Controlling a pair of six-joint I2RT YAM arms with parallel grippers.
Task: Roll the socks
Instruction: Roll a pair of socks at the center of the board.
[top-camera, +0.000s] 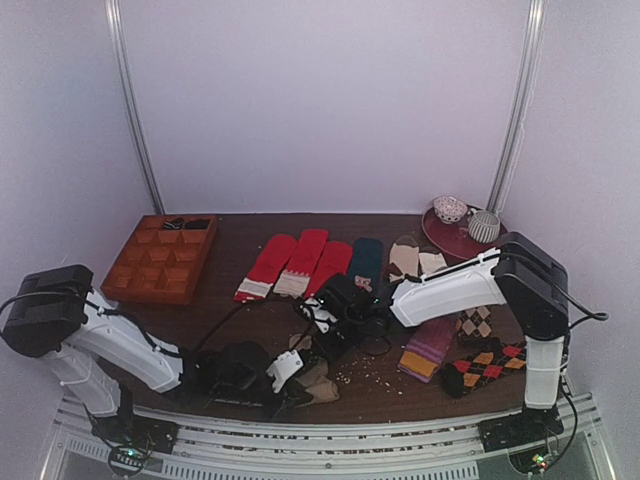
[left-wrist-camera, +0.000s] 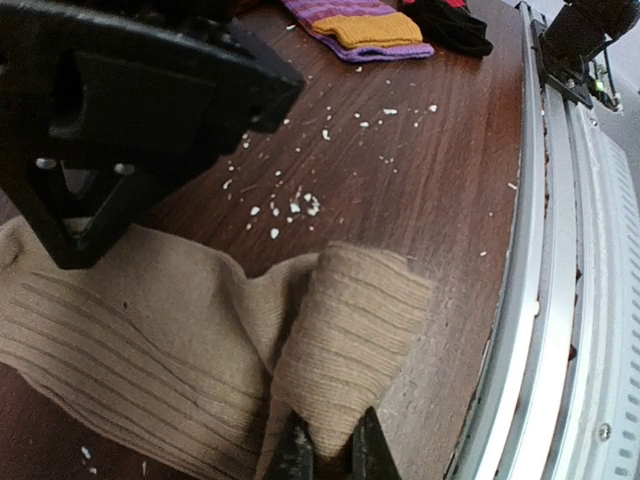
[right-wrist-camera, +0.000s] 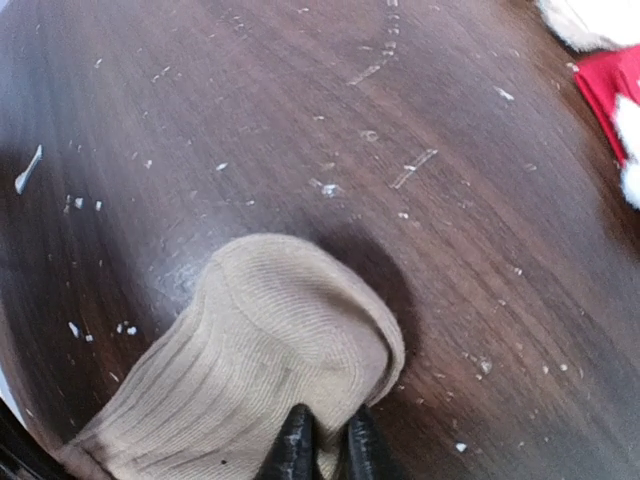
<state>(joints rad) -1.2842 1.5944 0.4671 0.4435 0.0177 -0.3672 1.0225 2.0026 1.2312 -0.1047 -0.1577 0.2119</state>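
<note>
L jaws clamped on ribbed fold of tan socks (left-wrist-camera: 150, 340), R jaws clamped on rounded end, socks lying front-mid of desk (top-camera: 230, 290), near edge, white crumbs (left-wrist-camera: 295, 205) just beside

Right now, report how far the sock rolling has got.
Done: little. The socks are mostly spread flat, with only one end folded over. In hand: the left gripper pinches that fold, and the right gripper pinches a rounded tan end. Left: nearly all the rolling, since no tight bundle shows yet.
</note>
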